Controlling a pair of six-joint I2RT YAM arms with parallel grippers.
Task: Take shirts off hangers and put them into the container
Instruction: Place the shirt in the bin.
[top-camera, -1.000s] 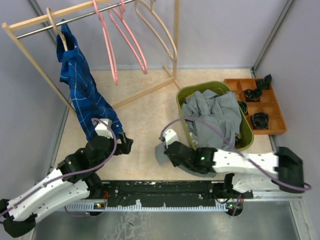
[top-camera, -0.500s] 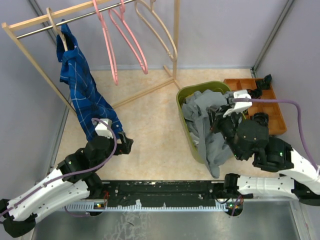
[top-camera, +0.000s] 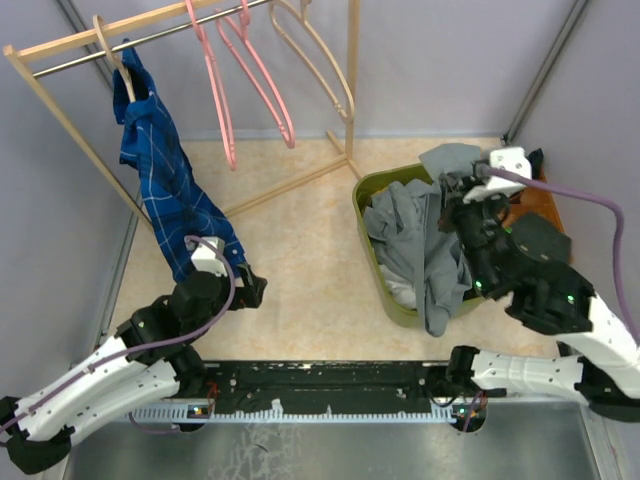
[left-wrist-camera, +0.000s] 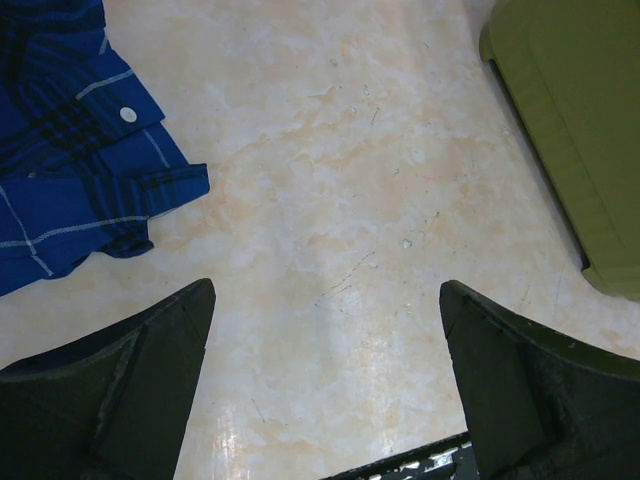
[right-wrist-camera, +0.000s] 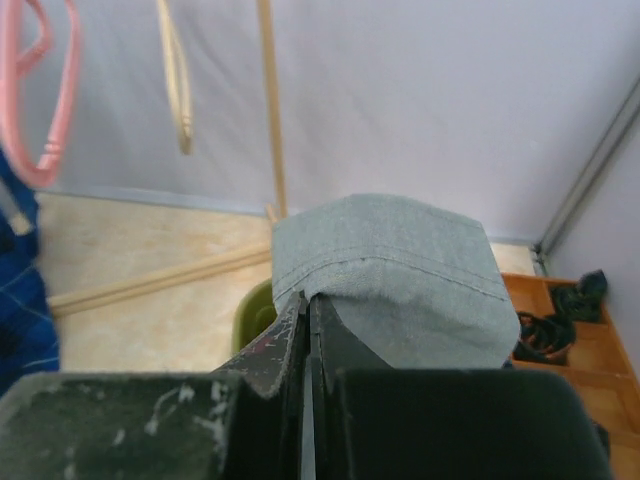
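The right end effector (right-wrist-camera: 308, 330) is pinched tight on a fold of the grey shirt (right-wrist-camera: 390, 265), and the cloth drapes over its closed tips. In the view from above, it hangs over the far rim of the olive container (top-camera: 380, 180). The rest of the grey shirt falls limp into the basin, with one tail spilling over the near rim.

The left end effector (left-wrist-camera: 325, 300) is spread wide and holds nothing. It is low over the tabletop (left-wrist-camera: 330, 170), just beside the trailing hem of the blue shirt (left-wrist-camera: 70, 180). That shirt hangs from a pale hanger (top-camera: 108, 48) at the left end of the rack (top-camera: 60, 108).

The shirts look light, soft and without stiffness, so one pinch probably lifts only part of the cloth and the rest drags. A doubled edge, such as the hem, the button strip or the collar, would likely hold more surely than a single layer. Loose tails may catch on the rim.
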